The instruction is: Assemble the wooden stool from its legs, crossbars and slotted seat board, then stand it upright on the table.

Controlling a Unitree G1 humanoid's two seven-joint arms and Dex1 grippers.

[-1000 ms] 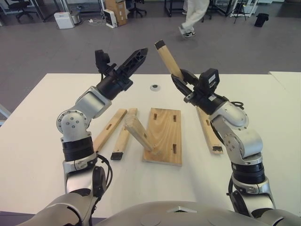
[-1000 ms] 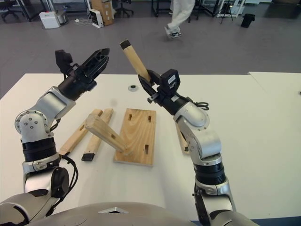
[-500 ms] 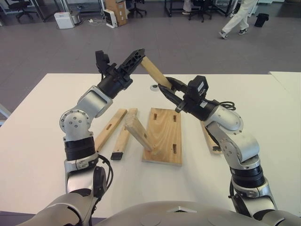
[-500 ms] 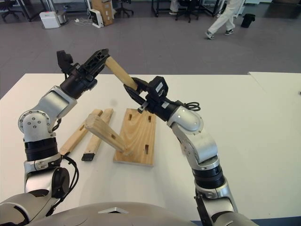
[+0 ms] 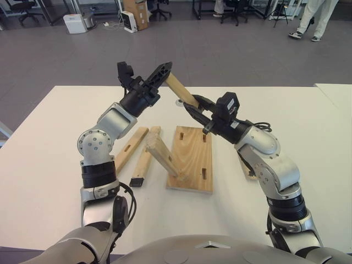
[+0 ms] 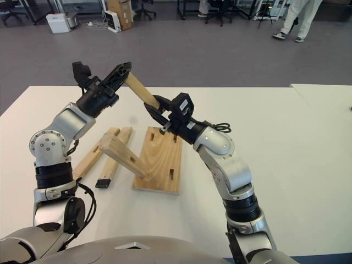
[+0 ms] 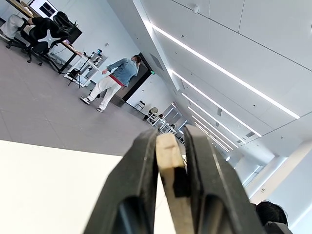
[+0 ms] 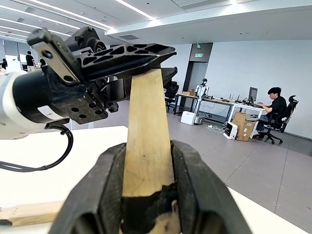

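A wooden leg (image 5: pixel 181 91) hangs slanted above the table, held at both ends. My right gripper (image 5: pixel 191 105) is shut on its lower, dark-tipped end (image 8: pixel 147 126). My left gripper (image 5: pixel 164 70) is shut on the upper end, whose tip (image 7: pixel 168 165) sits between the two fingers (image 7: pixel 141 161). Below lies the slotted seat board (image 5: pixel 191 158), flat on the table, with one leg (image 5: pixel 160 155) stuck in it at a slant. Two more wooden pieces (image 5: pixel 128 150) (image 5: pixel 146 155) lie left of the board. Another piece (image 5: pixel 243 159) lies under my right arm.
A small round object (image 5: pixel 180 102) sits on the white table (image 5: pixel 49 165) behind the board. The table's left and right sides are bare. Beyond the far edge is open floor with people walking in the distance.
My right arm swung the leg down and left, bringing its upper end to my left gripper. The left gripper now grips that end, and both arms have shifted slightly together.
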